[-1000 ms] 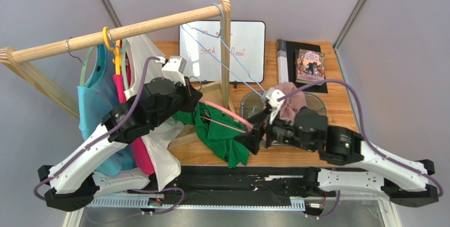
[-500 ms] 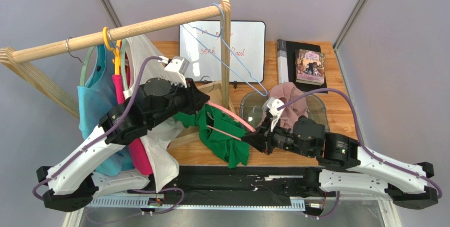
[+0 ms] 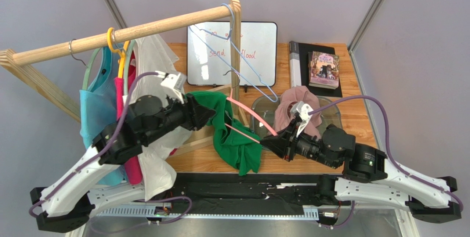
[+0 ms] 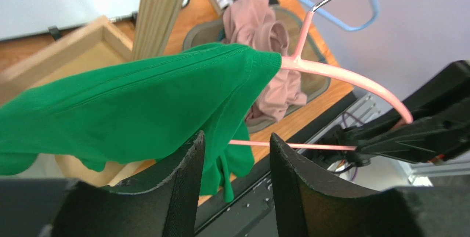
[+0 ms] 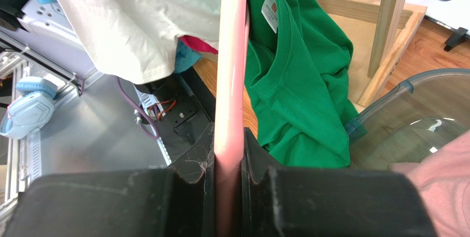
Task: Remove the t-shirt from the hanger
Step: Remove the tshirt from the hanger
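Green t-shirt [image 3: 234,143] hangs at the middle of the table's [image 3: 353,121] near edge in the top view. One shoulder is draped on the pink hanger [image 3: 251,113]. The left gripper [image 3: 209,114] is at that shoulder and the right gripper [image 3: 270,142] at the hanger's bare end.

From the left wrist, the fingers [image 4: 182,182] stand apart and hold nothing, with the cloth just beyond them. One hanger arm is covered, the other bare.

From the right wrist, the jaws are clamped on the hanger, and the shirt hangs beyond.

I judge it roughly half done: the covered shoulder has yet to slide off.
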Motion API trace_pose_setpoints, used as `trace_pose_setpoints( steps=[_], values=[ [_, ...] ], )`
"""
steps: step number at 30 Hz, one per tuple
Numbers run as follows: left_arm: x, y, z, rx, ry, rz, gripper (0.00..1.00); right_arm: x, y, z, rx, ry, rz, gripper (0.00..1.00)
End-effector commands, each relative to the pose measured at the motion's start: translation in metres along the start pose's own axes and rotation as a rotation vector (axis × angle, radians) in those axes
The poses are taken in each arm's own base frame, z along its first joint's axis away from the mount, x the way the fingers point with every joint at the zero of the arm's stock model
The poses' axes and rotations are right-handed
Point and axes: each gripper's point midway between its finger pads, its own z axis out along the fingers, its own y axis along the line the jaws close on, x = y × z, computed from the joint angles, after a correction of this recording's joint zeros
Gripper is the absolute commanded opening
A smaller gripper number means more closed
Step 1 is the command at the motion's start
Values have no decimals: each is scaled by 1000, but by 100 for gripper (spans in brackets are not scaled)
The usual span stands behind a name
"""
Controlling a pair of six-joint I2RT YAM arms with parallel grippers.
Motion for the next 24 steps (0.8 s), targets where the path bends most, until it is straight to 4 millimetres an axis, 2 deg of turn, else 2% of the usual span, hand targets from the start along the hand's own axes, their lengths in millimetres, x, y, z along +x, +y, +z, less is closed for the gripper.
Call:
trace_pose_setpoints(
  steps=[1, 5, 8, 11, 12, 14, 15, 17, 20, 23, 24],
  values=[
    [21, 3, 29, -26, 79, 19, 55, -45, 20, -4, -73, -140, 26, 0],
    [26, 13, 44, -90, 99, 48, 64, -44, 26, -4, -106, -141, 38, 0],
    [30, 15, 55, -113, 118, 59, 64, -43, 29, -3, -119, -132, 42, 0],
    [23, 31, 55, -210, 93, 60, 53, -41, 32, -3, -134, -123, 46, 0],
    [19, 39, 52, -255, 77, 67, 41, -39, 32, -3, -137, -115, 43, 0],
    [8, 40, 45, -271, 47, 62, 26, -33, 28, -5, -123, -94, 31, 0],
    [6, 41, 42, -281, 41, 65, 10, -31, 23, -6, -101, -91, 24, 0],
    [-3, 41, 35, -285, 14, 64, 0, -24, 15, -12, -77, -77, -1, 0],
    [-13, 52, 21, -351, -24, 53, 0, -16, 8, -21, -67, -59, -33, 0],
    [-18, 79, 2, -506, -81, 7, 0, -18, 14, -39, -131, -76, -62, 0],
    [-20, 94, -8, -587, -105, 6, 0, -21, 19, -50, -170, -97, -72, 0]
  ],
)
